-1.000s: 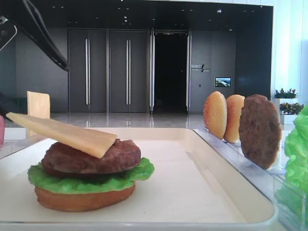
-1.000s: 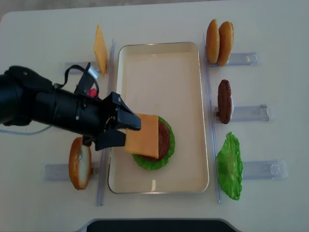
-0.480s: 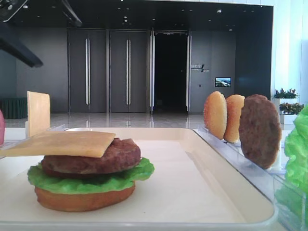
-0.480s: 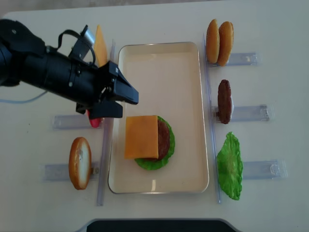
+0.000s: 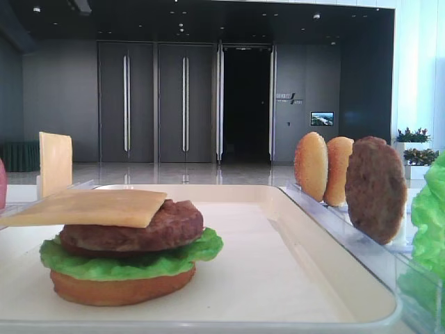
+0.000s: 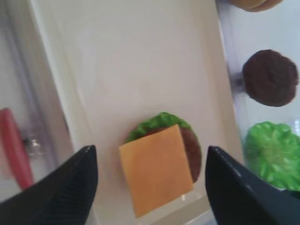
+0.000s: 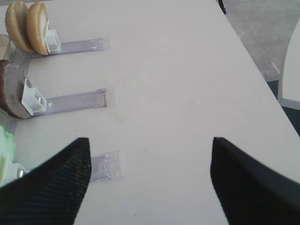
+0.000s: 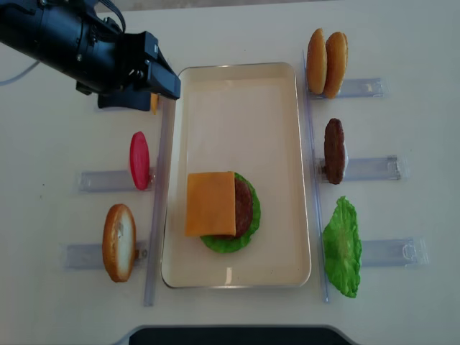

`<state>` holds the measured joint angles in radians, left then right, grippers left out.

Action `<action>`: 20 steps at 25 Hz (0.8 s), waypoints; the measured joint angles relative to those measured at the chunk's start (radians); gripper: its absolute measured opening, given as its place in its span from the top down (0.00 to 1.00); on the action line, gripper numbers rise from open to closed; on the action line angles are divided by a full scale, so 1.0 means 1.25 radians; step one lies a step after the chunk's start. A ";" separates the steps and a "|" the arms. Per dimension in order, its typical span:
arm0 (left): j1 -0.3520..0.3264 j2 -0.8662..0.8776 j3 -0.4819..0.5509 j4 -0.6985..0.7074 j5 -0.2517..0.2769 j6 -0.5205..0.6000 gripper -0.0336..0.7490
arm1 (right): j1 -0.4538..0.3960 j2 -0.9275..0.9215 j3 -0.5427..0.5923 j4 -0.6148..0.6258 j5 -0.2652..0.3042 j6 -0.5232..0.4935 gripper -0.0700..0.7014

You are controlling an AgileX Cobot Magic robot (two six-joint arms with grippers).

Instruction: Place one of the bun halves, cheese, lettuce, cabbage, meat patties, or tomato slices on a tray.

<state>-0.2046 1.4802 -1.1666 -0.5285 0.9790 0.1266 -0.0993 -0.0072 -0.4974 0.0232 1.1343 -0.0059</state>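
Bench point(image 8: 237, 316) is carrying the tray point(image 8: 277, 108) at its middle. Left hand point(image 8: 164, 85), its fingers spread wide and gripping nothing, is hovering by the tray's far left corner. Cheese point(image 8: 210, 203) is lying well apart from it, topping the stacked patty point(image 8: 245, 205) toward the tray's near edge.

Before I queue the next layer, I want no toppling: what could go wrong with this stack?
The pale yellow-orange square cheese slice overhangs the round dark brown patty toward the left rim of the cream-white rectangular tray, so weight there might tip it. The ruffled green lettuce leaf beneath looks uneven, so the stack could shift. The open left end effector hangs by the tray's far left corner.
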 joint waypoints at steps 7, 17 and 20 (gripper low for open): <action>0.000 0.000 -0.005 0.221 0.018 -0.079 0.26 | 0.000 0.000 0.000 0.000 0.000 0.000 0.22; 0.011 0.000 -0.006 0.537 0.073 -0.263 0.30 | 0.000 0.000 0.000 0.000 0.000 0.000 0.22; 0.065 0.000 -0.009 0.563 0.100 -0.271 0.36 | 0.000 0.000 0.000 0.000 0.000 0.000 0.22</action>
<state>-0.1239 1.4802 -1.1782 0.1748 1.1046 -0.2115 -0.0993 -0.0072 -0.4974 0.0232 1.1343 -0.0059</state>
